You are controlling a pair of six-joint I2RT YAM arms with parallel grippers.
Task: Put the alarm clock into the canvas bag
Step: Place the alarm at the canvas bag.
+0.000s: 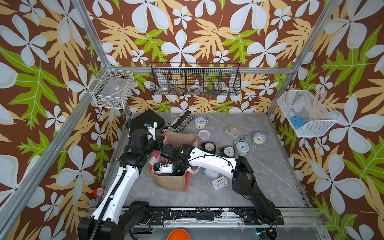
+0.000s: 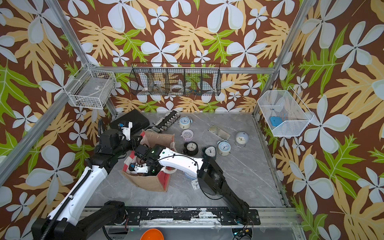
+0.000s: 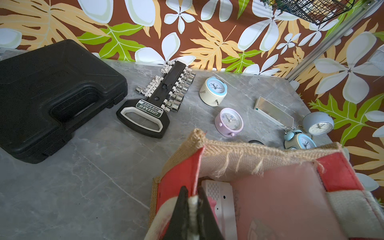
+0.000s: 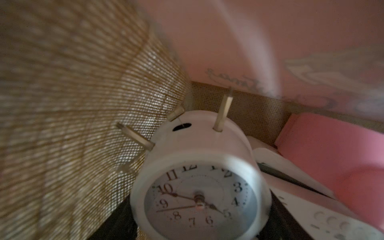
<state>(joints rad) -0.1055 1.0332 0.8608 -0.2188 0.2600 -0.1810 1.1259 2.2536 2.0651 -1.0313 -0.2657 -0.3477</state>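
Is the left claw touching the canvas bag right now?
Touching. Left wrist view: the left claw is shut on the canvas bag rim, with fabric pinched between its closed jaws.

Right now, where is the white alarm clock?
The right wrist view shows the white alarm clock inside the canvas bag, left of the table's middle, held in the right pincer, beside a white digital clock.

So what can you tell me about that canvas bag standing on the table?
The canvas bag is a boxy tote: tan burlap faces, red-and-white striped sides, frayed rim, white strap handles. It stands open on the grey table. The left hand pinches its rim; the right hand is down inside, gripping a white alarm clock. A white digital clock and a pink object lie inside too.
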